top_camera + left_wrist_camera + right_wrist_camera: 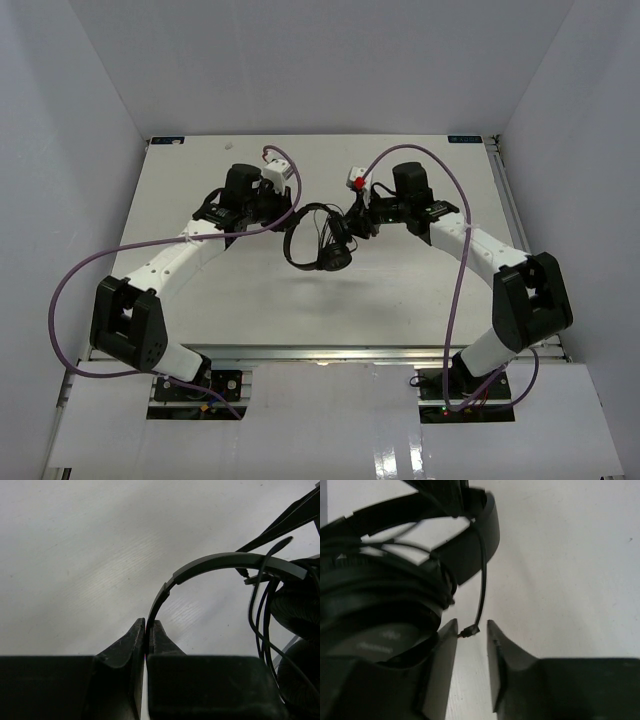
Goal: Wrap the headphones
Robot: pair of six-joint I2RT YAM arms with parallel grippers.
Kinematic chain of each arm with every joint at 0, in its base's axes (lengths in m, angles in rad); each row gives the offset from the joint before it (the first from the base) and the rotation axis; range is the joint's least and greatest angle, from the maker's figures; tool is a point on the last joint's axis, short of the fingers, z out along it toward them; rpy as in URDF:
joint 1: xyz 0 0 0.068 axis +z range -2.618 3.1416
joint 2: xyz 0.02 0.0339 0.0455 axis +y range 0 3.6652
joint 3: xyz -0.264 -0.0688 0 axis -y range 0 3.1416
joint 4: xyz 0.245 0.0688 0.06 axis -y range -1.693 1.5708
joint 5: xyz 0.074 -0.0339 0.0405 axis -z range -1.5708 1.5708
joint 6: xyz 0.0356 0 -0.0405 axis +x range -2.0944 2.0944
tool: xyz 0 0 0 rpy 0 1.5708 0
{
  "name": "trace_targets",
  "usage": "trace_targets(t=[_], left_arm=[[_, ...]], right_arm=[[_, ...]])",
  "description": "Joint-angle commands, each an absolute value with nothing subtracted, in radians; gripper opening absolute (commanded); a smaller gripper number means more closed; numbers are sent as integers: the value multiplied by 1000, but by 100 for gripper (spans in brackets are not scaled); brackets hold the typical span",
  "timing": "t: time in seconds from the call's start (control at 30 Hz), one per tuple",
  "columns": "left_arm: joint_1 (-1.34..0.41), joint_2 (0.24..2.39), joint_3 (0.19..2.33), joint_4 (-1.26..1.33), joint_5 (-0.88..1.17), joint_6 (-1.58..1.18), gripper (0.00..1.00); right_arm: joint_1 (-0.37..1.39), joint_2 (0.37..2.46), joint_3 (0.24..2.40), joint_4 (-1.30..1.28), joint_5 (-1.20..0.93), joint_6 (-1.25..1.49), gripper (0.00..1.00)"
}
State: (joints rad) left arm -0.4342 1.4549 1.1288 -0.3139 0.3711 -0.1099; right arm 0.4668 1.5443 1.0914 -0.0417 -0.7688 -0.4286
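Holding the small black on-ear headphones over the middle of the white bench, the left jaws are clenched on the thin headband. The right jaws stand released, with the end of the thin black cord loose between them. Winding seems almost done; next, this end needs tucking in.

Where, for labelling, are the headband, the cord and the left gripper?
headband (220,559): left wrist view, top of arch.
cord (481,580): right wrist view, straight hanging stretch.
left gripper (149,626): left wrist view, between fingertips.

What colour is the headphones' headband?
Black. The headband shows best in the left wrist view, pinched in the left claw.
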Motion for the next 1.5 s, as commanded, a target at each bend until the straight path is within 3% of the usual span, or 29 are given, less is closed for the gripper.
trace_targets(t=[0.0,0.5,0.77,0.93,0.97,1.03,1.13,1.17,1.2,1.27,1.47], left_arm=[[-398,1436,1124,-237,350,-138,0],[-262,1622,1118,-177,312,-127,0],[-210,1835,1198,-181,166,-135,0],[-185,1887,1235,-185,44,-153,1],[-182,1892,1240,-187,20,-155,4],[-178,1896,1244,-198,-18,-156,22],[-168,1892,1252,-221,-23,-161,62],[-167,1888,1253,-233,-21,-163,81],[-164,1885,1253,-239,-20,-166,88],[-154,1862,1252,-263,-5,-174,98],[-138,1687,1205,-300,94,-213,98]], right_arm=[[459,1585,1163,-12,-854,-359,42],[312,1492,1055,-21,-752,-394,70],[282,1346,905,-18,-718,-393,85],[279,1248,812,-16,-718,-388,89],[277,1229,800,-17,-718,-386,89],[273,1207,773,-15,-718,-382,91],[266,1179,751,-19,-715,-377,95],[264,1175,744,-20,-712,-371,96],[261,1170,742,-21,-710,-370,97],[256,1153,733,-24,-699,-350,90],[251,1072,727,-21,-457,-225,90]])
